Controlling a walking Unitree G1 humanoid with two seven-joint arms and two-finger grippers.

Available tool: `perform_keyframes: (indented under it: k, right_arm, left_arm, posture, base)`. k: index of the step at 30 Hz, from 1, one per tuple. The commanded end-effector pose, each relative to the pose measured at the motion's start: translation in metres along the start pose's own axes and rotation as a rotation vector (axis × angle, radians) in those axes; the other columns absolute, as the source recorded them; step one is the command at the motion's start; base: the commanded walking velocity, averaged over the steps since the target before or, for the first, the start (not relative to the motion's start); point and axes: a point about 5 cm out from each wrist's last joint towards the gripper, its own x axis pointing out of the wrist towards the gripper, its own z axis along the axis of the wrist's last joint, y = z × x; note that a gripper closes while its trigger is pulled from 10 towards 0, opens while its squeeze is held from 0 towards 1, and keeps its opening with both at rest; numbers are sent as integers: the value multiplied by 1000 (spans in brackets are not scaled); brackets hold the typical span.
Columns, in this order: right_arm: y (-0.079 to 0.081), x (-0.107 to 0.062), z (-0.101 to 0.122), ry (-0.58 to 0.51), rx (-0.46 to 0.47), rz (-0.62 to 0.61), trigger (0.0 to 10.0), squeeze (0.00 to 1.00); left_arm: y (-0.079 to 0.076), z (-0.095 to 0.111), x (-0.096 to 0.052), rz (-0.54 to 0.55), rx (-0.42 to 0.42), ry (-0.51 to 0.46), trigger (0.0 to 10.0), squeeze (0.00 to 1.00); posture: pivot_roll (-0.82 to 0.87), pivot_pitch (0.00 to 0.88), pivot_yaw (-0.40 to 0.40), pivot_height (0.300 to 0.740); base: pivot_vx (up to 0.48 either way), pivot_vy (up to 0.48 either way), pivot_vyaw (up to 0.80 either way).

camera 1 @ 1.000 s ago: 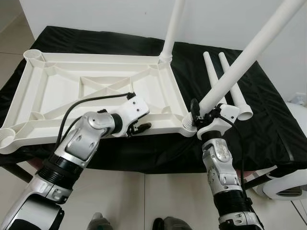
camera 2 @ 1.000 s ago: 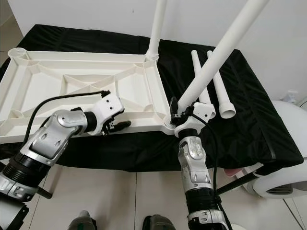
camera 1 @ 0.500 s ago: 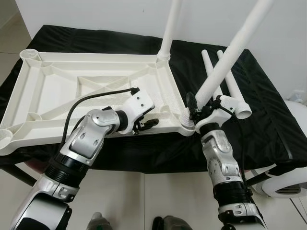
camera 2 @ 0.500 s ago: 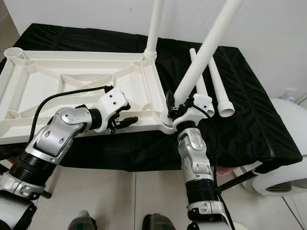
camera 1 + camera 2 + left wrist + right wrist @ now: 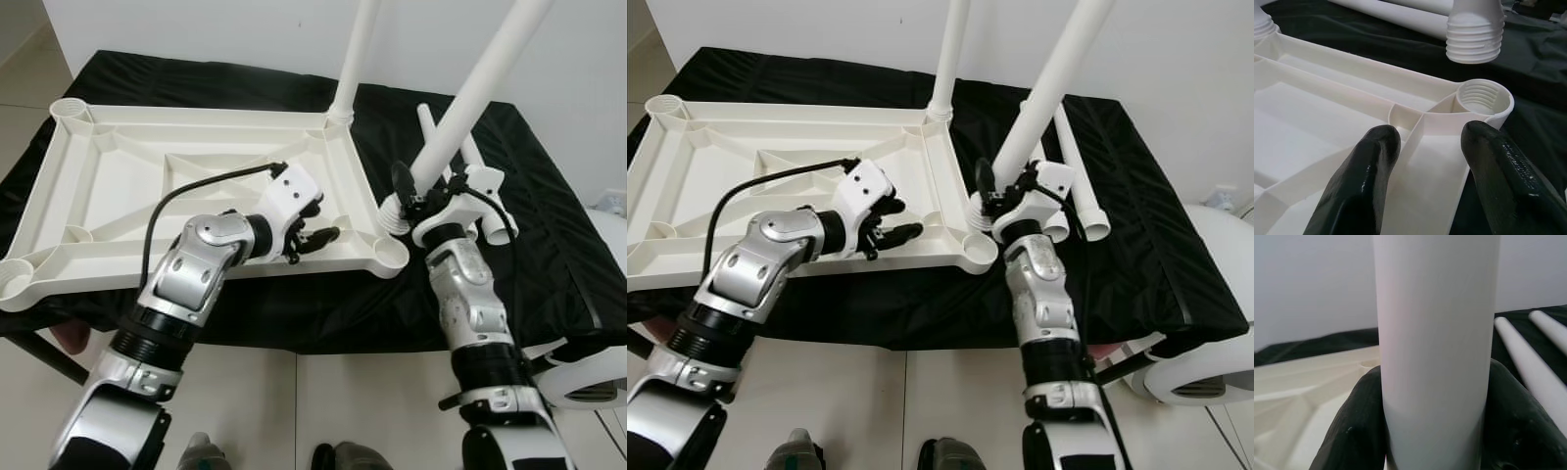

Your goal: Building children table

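Black cloth cover [image 5: 549, 245] over work surface, wrinkled, spans most of frame. Plain white wall [image 5: 196, 29] along top. Pale tiled floor [image 5: 294, 401] at bottom. White rounded plastic appliance w/ vent slots [image 5: 588, 377] lower right corner.

head stereo downward, wrist views close-up

Right gripper [image 5: 1004, 201] clamps tilted leg [image 5: 1050, 86] just above tabletop [image 5: 715, 186] corner socket [image 5: 980, 250]; left gripper [image 5: 890, 223] spread over near rim.

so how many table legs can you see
4: one leg upright in the far corner socket, one leg held in the right claw, two legs lying on the black cloth.
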Motion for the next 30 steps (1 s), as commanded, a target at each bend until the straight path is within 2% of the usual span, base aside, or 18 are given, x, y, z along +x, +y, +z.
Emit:
perform_keyframes:
  k: [1,5,6,9,10,15,16,20,23,27,28,29,30]
  right_arm:
    - [-5,2,1,3,-18,-17,10000,0]
    - [-6,3,1,8,-39,-8,10000,0]
    - [-5,4,1,10,-57,7,10000,0]
    - [-4,4,0,14,-76,26,10000,0]
    - [3,3,-4,30,-81,119,10000,0]
    - [10,1,-6,35,-89,211,10000,0]
    - [11,1,-7,37,-88,218,10000,0]
    - [13,2,-7,39,-84,242,10000,0]
    - [21,1,-8,43,-95,329,10000,0]
    - [23,0,-10,59,-91,377,10000,0]
    - [26,-1,-11,65,-90,429,10000,0]
    - [26,-1,-11,65,-90,429,10000,0]
    - [27,-2,-11,68,-87,453,10000,0]
  left_arm:
    - [14,7,2,234,-13,-18,10000,0]
    - [19,11,4,294,-41,-38,10000,0]
    - [22,15,4,317,-87,-58,10000,0]
    - [23,20,4,320,-96,-78,10000,0]
    - [21,35,4,284,-109,-148,10000,0]
    - [14,49,6,198,-159,-225,10000,0]
    - [11,51,7,174,-169,-241,10000,1000]
    - [8,54,10,150,-176,-258,10000,1000]
    - [3,62,15,120,-179,-284,10000,1000]
    - [-3,70,16,69,-194,-314,10000,1000]
    - [-9,75,17,20,-210,-331,10000,890]
    - [-9,75,17,20,-210,-331,10000,890]
    - [-12,76,18,-4,-221,-333,10000,553]
  posture:
    - [58,10,-113,740]
    - [57,7,-113,740]
    - [58,2,-115,740]
    - [60,0,-116,740]
    - [66,0,-118,740]
    - [70,0,-121,740]
    - [70,0,-122,740]
    - [73,0,-127,740]
    - [75,0,-133,740]
    - [76,0,-136,740]
    - [76,0,-135,740]
    - [76,0,-135,740]
    - [76,0,-135,740]
  base:
    - [0,0,0]
    - [0,0,0]
    - [0,0,0]
    - [0,0,0]
    - [0,0,0]
    - [0,0,0]
    - [0,0,0]
    - [0,0,0]
    - [0,0,0]
    - [0,0,0]
    - [0,0,0]
    - [0,0,0]
    - [0,0,0]
